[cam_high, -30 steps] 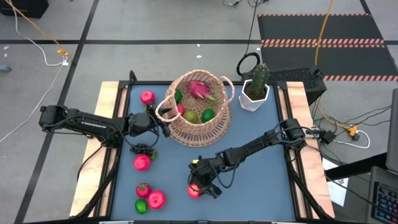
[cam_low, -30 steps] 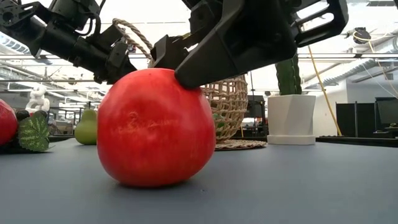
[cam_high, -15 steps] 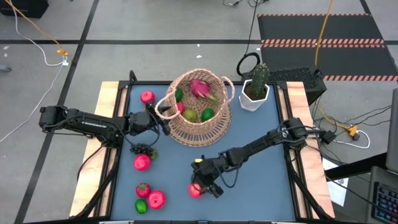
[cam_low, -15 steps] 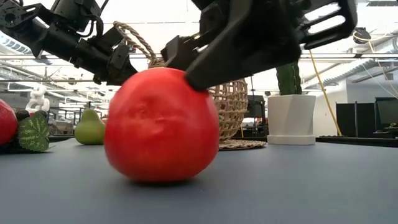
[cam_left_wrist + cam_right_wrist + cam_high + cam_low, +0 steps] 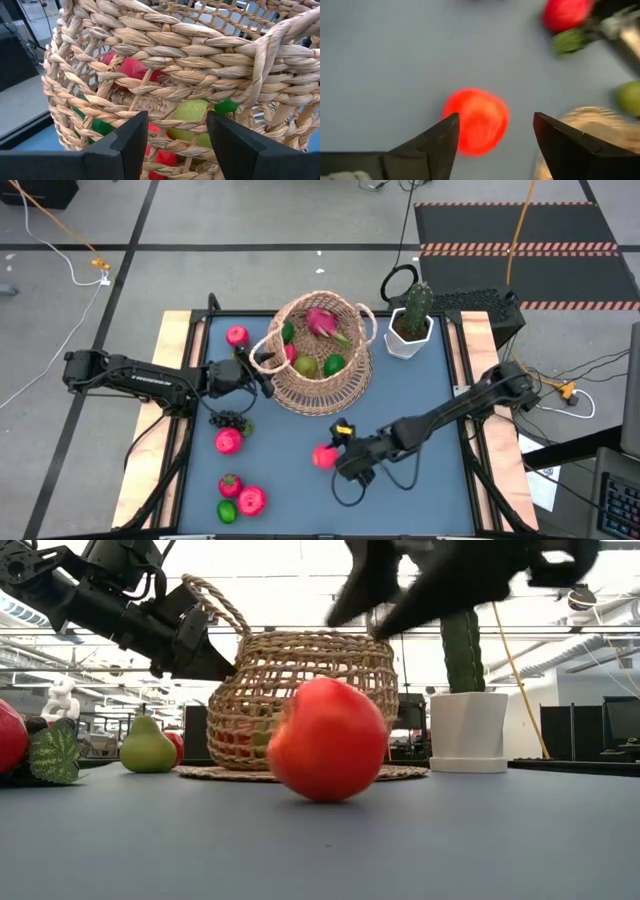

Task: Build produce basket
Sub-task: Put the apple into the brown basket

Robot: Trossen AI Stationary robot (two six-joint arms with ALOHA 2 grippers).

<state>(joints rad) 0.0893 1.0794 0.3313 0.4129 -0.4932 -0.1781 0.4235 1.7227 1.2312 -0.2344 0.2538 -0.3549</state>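
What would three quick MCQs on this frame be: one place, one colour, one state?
1. Where is the red apple nearest the right arm?
A. In the basket
B. On the table, nearer than the basket
C. In the cactus pot

2. What colour is the cactus pot?
A. White
B. Black
C. Blue

3. How are the right gripper's fingers?
A. Shut on the apple
B. Shut on a basket handle
C. Open, holding nothing

Key: 1 B, the red apple lies on the table, outside the basket. 2 A, the cactus pot is white. 3 C, the right gripper shows its fingers spread, the apple free beyond them.
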